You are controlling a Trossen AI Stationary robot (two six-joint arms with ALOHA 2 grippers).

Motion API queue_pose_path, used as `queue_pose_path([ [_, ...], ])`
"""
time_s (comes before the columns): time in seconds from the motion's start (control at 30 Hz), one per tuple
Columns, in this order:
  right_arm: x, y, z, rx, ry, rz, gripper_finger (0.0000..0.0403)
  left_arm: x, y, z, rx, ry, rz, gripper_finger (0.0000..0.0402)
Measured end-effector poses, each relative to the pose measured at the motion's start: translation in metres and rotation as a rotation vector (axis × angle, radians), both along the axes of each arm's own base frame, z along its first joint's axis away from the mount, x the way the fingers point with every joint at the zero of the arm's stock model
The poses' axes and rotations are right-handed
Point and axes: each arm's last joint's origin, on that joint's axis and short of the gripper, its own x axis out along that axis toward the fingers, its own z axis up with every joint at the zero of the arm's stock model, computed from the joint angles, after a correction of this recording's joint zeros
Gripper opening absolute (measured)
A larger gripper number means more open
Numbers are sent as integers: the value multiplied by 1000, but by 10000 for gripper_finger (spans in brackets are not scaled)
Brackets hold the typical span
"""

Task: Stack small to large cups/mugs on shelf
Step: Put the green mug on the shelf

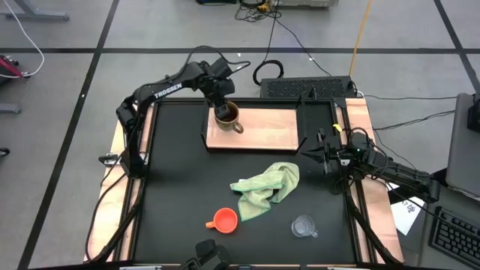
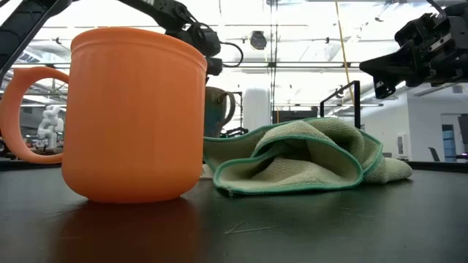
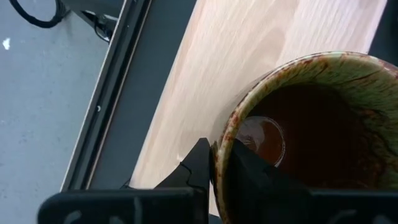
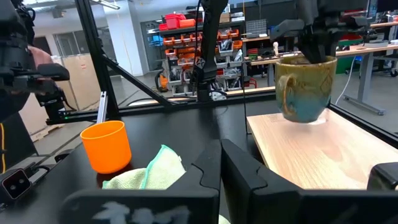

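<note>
The brown glossy mug [image 1: 228, 116] is at the left end of the light wooden shelf board [image 1: 262, 129] at the table's far side. My left gripper [image 1: 220, 103] is shut on the mug's rim. The mug also shows in the right wrist view [image 4: 305, 87], its handle to one side. The small orange cup [image 1: 224, 220] and the clear glass cup [image 1: 304, 226] stand upright on the black tabletop near the front edge. My right gripper [image 1: 307, 154] hangs shut and empty above the table's right side, just past the board's right end. My left gripper pinches the mug's wall at the rim [image 3: 225, 134], on its far side, opposite the handle. One finger [image 3: 252, 171] is inside the mug and one [image 3: 198, 165] outside. The fingers come from above, pointing down. The mug is upright; whether its base rests on the board or hangs just over it, I cannot tell.
A crumpled light green cloth [image 1: 266, 187] lies mid-table between the board and the two small cups. The board has black brackets at its ends [image 1: 204, 137]. The board's surface to the right of the mug [image 1: 274, 124] is bare. Cables lie beyond the table's far edge, and a keyboard off its right side, near the front.
</note>
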Motion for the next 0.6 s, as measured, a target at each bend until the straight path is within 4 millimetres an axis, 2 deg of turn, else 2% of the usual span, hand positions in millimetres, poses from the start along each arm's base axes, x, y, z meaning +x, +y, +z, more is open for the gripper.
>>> queue_pose_path([
  [0.33, 0, 0, 0, 0, 0, 0, 0, -1, 0, -18, -12, 19, -4, 35],
  [0.6, 0, 0, 0, 0, -1, 0, 0, -1, 0, -19, -12, 17, -3, 35],
])
